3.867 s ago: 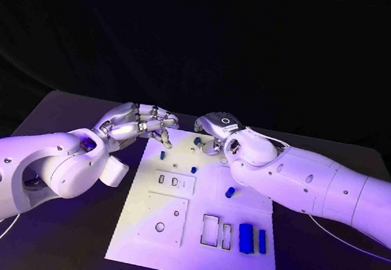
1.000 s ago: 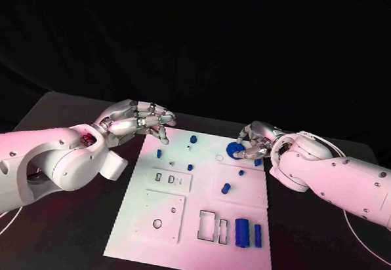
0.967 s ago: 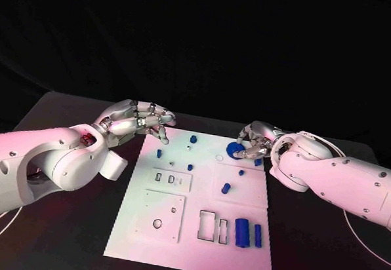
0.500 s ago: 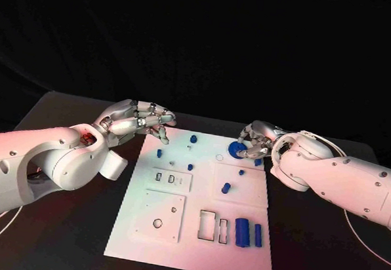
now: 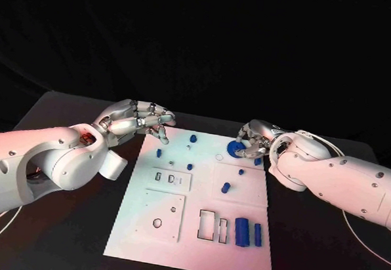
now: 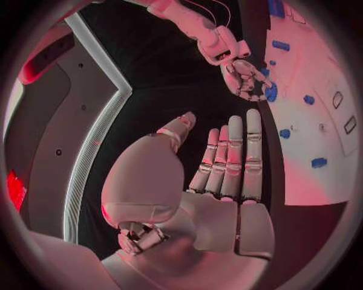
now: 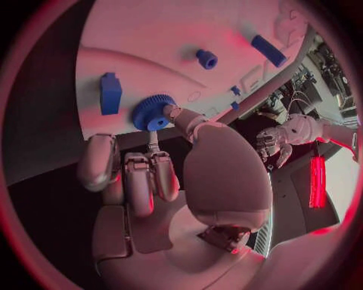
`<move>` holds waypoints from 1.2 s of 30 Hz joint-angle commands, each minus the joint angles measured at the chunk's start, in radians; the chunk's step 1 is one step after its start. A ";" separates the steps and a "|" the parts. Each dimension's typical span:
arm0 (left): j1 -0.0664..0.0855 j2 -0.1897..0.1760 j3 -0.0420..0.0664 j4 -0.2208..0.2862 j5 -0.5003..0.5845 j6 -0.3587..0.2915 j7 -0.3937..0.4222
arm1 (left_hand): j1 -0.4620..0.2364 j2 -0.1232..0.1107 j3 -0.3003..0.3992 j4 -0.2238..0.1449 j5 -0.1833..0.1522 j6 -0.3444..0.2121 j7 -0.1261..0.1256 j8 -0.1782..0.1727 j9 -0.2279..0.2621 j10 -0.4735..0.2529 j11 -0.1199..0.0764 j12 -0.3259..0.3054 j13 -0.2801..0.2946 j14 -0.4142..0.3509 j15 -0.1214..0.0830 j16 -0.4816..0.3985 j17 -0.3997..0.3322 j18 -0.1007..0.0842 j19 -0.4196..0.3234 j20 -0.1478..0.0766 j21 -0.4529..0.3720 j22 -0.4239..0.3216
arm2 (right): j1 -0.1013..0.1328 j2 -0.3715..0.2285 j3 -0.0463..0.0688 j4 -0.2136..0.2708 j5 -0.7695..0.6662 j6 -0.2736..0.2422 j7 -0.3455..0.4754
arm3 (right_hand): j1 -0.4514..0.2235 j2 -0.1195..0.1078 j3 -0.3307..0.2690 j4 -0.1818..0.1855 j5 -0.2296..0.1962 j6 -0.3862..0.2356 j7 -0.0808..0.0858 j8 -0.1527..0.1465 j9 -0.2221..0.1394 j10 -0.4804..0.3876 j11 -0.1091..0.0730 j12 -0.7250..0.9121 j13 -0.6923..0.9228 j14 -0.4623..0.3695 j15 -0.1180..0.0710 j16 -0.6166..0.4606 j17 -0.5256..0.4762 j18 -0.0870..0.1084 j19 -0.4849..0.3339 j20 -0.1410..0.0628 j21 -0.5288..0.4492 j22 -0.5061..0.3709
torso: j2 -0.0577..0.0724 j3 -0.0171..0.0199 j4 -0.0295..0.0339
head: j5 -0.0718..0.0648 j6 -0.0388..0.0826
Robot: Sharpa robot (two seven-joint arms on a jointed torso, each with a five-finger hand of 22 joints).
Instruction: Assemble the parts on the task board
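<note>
The white task board (image 5: 196, 254) lies in the middle of the black table. My right hand (image 5: 260, 137) pinches a blue gear (image 5: 235, 147) between thumb and finger over the board's far right part; whether the gear touches the board I cannot tell. In the right wrist view the gear (image 7: 153, 113) sits at the fingertips, close to a blue block (image 7: 111, 93). My left hand (image 5: 142, 121) hovers at the board's far left corner, fingers apart (image 6: 227, 163), holding nothing. Several small blue parts lie on the board, among them a peg (image 5: 193, 137) and two bars (image 5: 242, 233) near the front right.
Empty rectangular slots (image 5: 208, 226) lie left of the two bars, and a round hole (image 5: 158, 222) is in the front left panel. Bare black table (image 5: 69, 239) surrounds the board on both sides.
Since 3.9 s ago my right hand has gone from the board's far middle to its far right and now holds the gear. Over the last second it barely shifted. The left hand stayed put.
</note>
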 commanded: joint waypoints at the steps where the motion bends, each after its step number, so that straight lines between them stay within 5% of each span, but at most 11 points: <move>1: 0.000 0.002 0.000 0.001 0.002 0.020 0.004 | -0.005 0.001 -0.001 0.007 -0.004 -0.008 0.005 -0.003 0.001 -0.007 0.002 0.003 -0.002 -0.009 0.000 0.004 -0.001 0.013 -0.008 0.000 0.006 0.001 | -0.002 -0.002 -0.001 0.017 -0.087 -0.045 -0.007 | -0.008 0.001 0.007 -0.001 0.004 0.026 -0.020 0.012 0.005 0.019 -0.008 0.005 0.146 0.104 -0.006 0.004 0.263 -0.020 0.000 -0.003 0.005 0.001 | 0.000 0.0002 -0.0001 | 0.002 0.002; 7: 0.000 0.002 0.000 -0.002 0.002 0.022 0.005 | -0.005 0.001 -0.001 0.007 -0.004 -0.008 0.005 -0.003 0.001 -0.007 0.002 0.003 -0.002 -0.009 0.000 0.004 -0.001 0.013 -0.008 0.000 0.006 0.001 | 0.002 -0.009 0.003 0.079 -0.192 -0.108 -0.020 | -0.019 -0.008 0.006 0.001 0.009 0.031 -0.021 0.011 0.005 0.026 -0.009 0.010 0.154 0.104 -0.007 0.004 0.263 -0.022 0.003 -0.005 0.011 0.009 | 0.000 0.0002 0.0011 | 0.005 0.004; 15: 0.000 0.002 0.000 -0.022 0.013 0.024 0.009 | -0.005 0.002 -0.001 0.009 -0.004 -0.008 0.005 -0.003 0.002 -0.008 0.002 0.004 -0.002 -0.009 0.001 0.005 -0.001 0.013 -0.009 0.001 0.007 0.002 | 0.011 0.030 0.006 0.129 -0.294 -0.123 -0.034 | -0.024 -0.012 0.006 0.001 0.009 0.033 -0.022 0.009 0.004 0.026 -0.010 0.010 0.154 0.104 -0.007 0.004 0.263 -0.023 0.005 -0.005 0.016 0.014 | 0.000 -0.0006 0.0006 | 0.005 0.009; 24: 0.001 -0.002 0.001 -0.044 0.028 0.019 0.013 | -0.005 0.003 -0.001 0.009 -0.004 -0.008 0.005 -0.003 0.002 -0.008 0.002 0.004 -0.002 -0.009 0.001 0.005 -0.001 0.013 -0.009 0.001 0.008 0.002 | 0.001 0.127 0.002 0.094 -0.354 -0.143 -0.049 | -0.024 -0.014 0.009 0.000 0.015 0.032 -0.023 0.005 0.003 0.025 -0.010 0.009 0.152 0.104 -0.008 0.004 0.263 -0.023 0.005 -0.006 0.015 0.014 | 0.001 -0.0026 0.0029 | -0.003 0.006; 36: 0.002 -0.001 0.001 -0.040 0.032 0.016 0.015 | -0.004 0.003 -0.001 0.010 -0.004 -0.009 0.005 -0.002 0.002 -0.008 0.002 0.006 -0.002 -0.010 0.001 0.006 -0.002 0.014 -0.010 0.001 0.009 0.003 | -0.028 0.210 -0.001 0.038 -0.366 -0.147 -0.055 | -0.026 -0.013 0.014 -0.001 0.021 0.033 -0.022 0.000 0.001 0.024 -0.011 0.007 0.151 0.104 -0.009 0.004 0.263 -0.022 0.004 -0.006 0.013 0.012 | 0.004 -0.0022 0.0009 | 0.005 0.007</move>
